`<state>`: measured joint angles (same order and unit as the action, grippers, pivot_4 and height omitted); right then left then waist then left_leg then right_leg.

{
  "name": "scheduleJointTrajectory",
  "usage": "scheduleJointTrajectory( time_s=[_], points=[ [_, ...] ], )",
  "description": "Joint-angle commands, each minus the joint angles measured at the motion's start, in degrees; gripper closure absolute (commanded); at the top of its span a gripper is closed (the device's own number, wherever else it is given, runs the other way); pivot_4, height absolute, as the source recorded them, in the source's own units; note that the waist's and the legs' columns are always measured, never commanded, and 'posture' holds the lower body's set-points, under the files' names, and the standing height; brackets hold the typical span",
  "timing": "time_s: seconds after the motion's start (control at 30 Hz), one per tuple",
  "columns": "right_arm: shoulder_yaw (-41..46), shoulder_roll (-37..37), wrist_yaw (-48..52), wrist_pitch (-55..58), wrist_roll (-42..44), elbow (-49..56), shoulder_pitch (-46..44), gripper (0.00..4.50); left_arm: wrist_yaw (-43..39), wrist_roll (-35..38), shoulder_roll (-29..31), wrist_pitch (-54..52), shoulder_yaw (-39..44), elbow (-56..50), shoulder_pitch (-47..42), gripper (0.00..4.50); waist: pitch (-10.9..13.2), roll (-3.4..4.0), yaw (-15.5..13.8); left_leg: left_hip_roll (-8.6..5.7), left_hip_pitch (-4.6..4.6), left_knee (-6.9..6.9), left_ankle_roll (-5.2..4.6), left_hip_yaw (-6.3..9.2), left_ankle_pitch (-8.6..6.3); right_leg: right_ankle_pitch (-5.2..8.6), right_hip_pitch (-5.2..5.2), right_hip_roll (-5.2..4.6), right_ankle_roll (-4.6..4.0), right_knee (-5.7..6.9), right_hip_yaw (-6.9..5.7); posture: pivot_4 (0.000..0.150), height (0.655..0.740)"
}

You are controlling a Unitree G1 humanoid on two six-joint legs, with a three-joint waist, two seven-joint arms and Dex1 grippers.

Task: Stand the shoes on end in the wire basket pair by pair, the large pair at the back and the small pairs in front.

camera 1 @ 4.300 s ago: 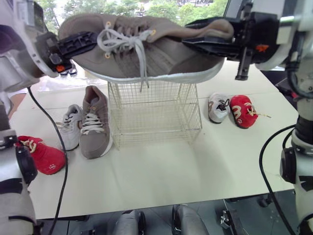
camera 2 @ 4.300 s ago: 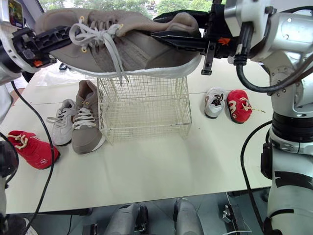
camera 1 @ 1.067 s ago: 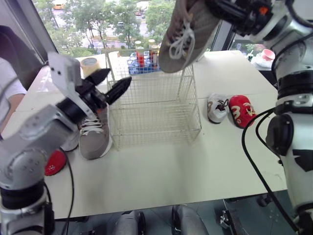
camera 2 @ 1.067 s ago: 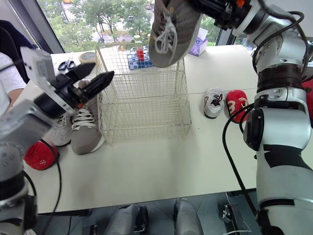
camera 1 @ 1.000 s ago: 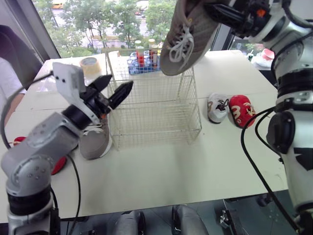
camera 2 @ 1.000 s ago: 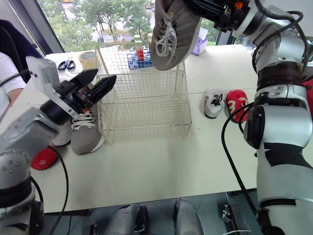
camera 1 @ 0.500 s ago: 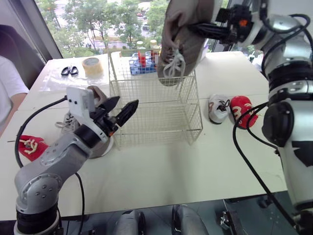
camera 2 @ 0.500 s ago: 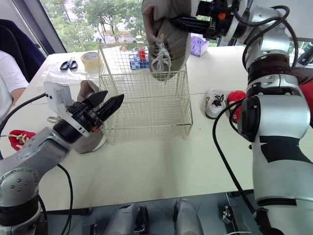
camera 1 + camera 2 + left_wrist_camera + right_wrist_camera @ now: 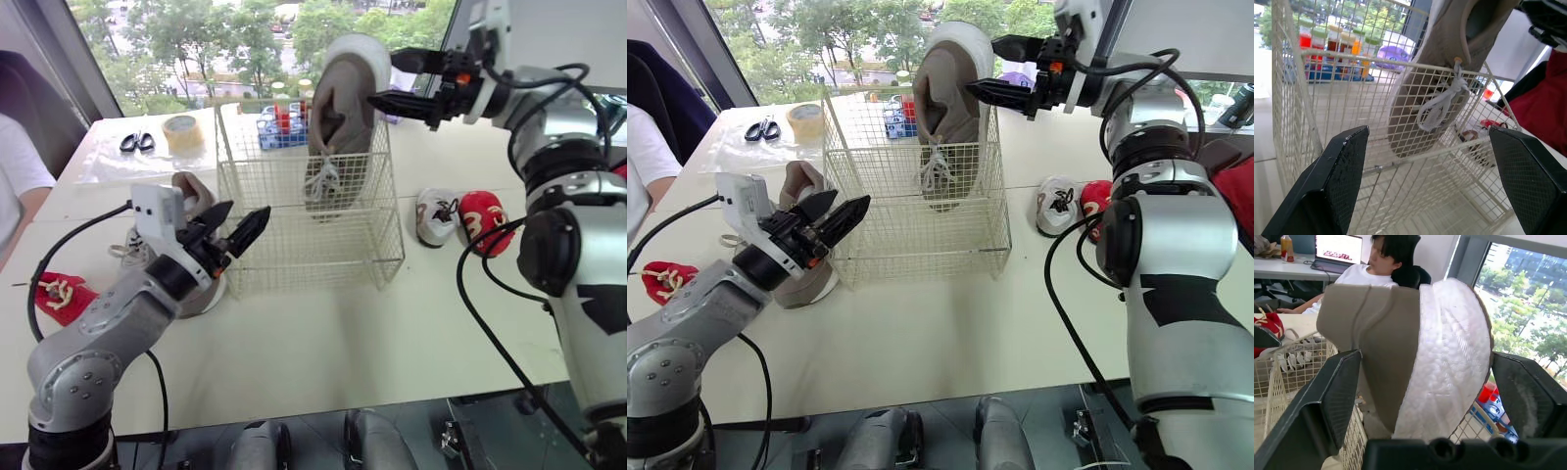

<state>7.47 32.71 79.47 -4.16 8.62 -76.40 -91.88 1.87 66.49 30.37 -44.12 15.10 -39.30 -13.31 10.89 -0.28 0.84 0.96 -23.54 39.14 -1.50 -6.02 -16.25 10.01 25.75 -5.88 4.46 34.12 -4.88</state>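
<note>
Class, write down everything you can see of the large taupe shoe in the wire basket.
The large taupe shoe has a suede-like upper, a thick white sole and pale laces hanging loose. It stands on end, toe down inside the wire basket, heel above the rim. The right gripper is open around its heel, one finger beside the upper, one beside the sole. Whether the toe touches the bottom cannot be told.

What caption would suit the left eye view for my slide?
Right claw has let go of a large taupe shoe toe-down in the wire basket; open left claw hovers alongside.
</note>
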Motion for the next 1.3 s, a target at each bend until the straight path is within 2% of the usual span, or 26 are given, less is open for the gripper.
scheduleJointTrajectory(
  time_s=[0.03,0.2,0.27,0.3,0.43,0.5,0.57,0.63,0.7,0.77,0.9,1.03,1.13,1.3],
  points=[
    [1.4,2.3,3.1,1.4,0.6,2.8,-2.7,0.05,-0.7,1.9,1.4,1.3,2.8,-0.4,-0.5,0.5,0.0,0.0,0.0,0.0,0.0,0.0,0.0,0.0,0.0,0.0,0.0,0.0,0.0,0.0,0.0,0.15,0.74],
    [2.4,5.4,5.3,3.5,1.2,4.8,-2.4,0.05,-1.8,6.6,5.4,0.9,6.9,1.3,-0.7,0.5,0.0,0.0,0.0,0.0,0.0,0.0,0.0,0.01,0.0,0.0,0.0,-0.01,0.0,-0.02,0.0,0.15,0.74],
    [2.2,6.6,4.9,2.8,0.7,5.8,-1.3,0.0,-2.0,9.4,6.6,1.1,8.5,2.1,-0.9,0.0,0.0,0.0,0.0,0.0,0.0,0.0,0.0,0.0,0.0,0.0,0.0,-0.01,0.0,-0.02,0.0,0.15,0.74],
    [2.2,7.2,4.6,2.7,0.6,6.2,-0.7,0.0,-2.0,10.3,7.2,1.0,9.1,2.5,-1.1,0.0,0.0,0.0,0.1,0.0,0.01,0.0,0.0,0.0,0.0,0.0,0.0,-0.01,0.0,-0.01,0.01,0.15,0.74],
    [2.4,10.2,-1.2,0.2,-0.1,8.8,1.2,0.0,3.5,9.4,11.0,0.3,11.1,6.0,-4.3,0.0,0.0,0.0,-0.2,0.0,0.02,0.0,0.01,0.02,0.0,0.0,0.0,-0.01,0.0,0.02,0.0,0.15,0.74],
    [1.4,12.3,0.2,0.8,-0.4,12.8,2.1,0.0,6.4,8.6,15.1,-1.3,12.5,9.7,-7.6,0.0,0.0,0.0,-0.2,-0.01,0.02,0.0,0.02,0.0,0.0,0.0,0.0,-0.02,0.0,0.03,0.01,0.15,0.74],
    [0.0,14.5,2.5,2.5,-0.6,18.1,3.6,0.0,8.6,8.9,19.7,-4.0,12.7,14.5,-11.6,0.0,0.0,0.02,-0.1,-0.01,0.01,0.0,0.02,0.01,0.0,0.01,0.01,-0.01,0.0,0.03,0.01,0.15,0.74],
    [-1.7,16.5,5.7,7.1,0.0,25.9,6.3,0.0,7.5,9.1,25.3,-9.5,10.3,20.0,-15.5,0.0,0.0,0.02,-0.1,-0.01,0.01,-0.03,0.02,0.0,0.0,0.01,0.03,-0.01,0.01,0.03,0.01,0.15,0.74],
    [-3.3,18.2,8.8,14.5,1.8,35.8,9.8,0.0,5.9,6.6,29.8,-14.9,6.1,24.9,-19.0,0.0,0.0,0.02,-0.1,-0.01,0.03,-0.05,0.02,-0.03,0.0,0.02,0.04,0.0,0.04,0.04,0.0,0.15,0.74],
    [-4.3,18.9,10.0,26.7,6.6,50.4,15.1,0.0,3.8,3.4,32.5,-19.7,1.4,29.8,-23.1,0.0,0.0,0.03,0.0,-0.01,0.07,-0.07,0.02,-0.08,0.0,0.03,0.03,0.0,0.05,0.05,0.02,0.15,0.74],
    [-6.0,23.8,9.3,48.5,15.4,77.5,27.9,0.0,0.2,-4.6,33.2,-25.2,-6.3,37.4,-31.6,0.0,0.0,0.01,-0.3,0.02,0.08,-0.07,0.13,-0.05,0.06,0.03,0.09,0.03,0.05,0.16,0.01,0.15,0.74],
    [-2.1,24.3,4.9,61.9,27.4,93.9,36.8,0.0,-4.9,-13.2,31.4,-27.1,-12.9,42.9,-38.2,0.0,0.0,-0.02,-0.5,0.0,0.0,-0.05,0.16,0.0,0.08,0.02,0.13,0.02,0.04,0.15,-0.04,0.15,0.74],
    [-1.7,22.9,-0.3,65.2,31.3,100.9,41.2,0.0,-8.1,-18.8,28.9,-27.6,-16.0,47.9,-41.9,0.0,0.0,-0.08,-0.6,-0.01,0.01,-0.02,0.15,-0.01,0.07,0.02,0.11,-0.01,0.04,0.12,-0.03,0.15,0.74],
    [-4.2,19.7,-10.7,63.4,28.9,103.0,42.8,0.0,-13.2,-27.1,24.4,-26.8,-18.8,56.6,-45.5,0.0,0.0,-0.11,-0.5,-0.02,0.01,0.0,0.13,-0.02,0.06,0.02,0.12,-0.02,0.04,0.13,-0.03,0.15,0.74]
  ],
)
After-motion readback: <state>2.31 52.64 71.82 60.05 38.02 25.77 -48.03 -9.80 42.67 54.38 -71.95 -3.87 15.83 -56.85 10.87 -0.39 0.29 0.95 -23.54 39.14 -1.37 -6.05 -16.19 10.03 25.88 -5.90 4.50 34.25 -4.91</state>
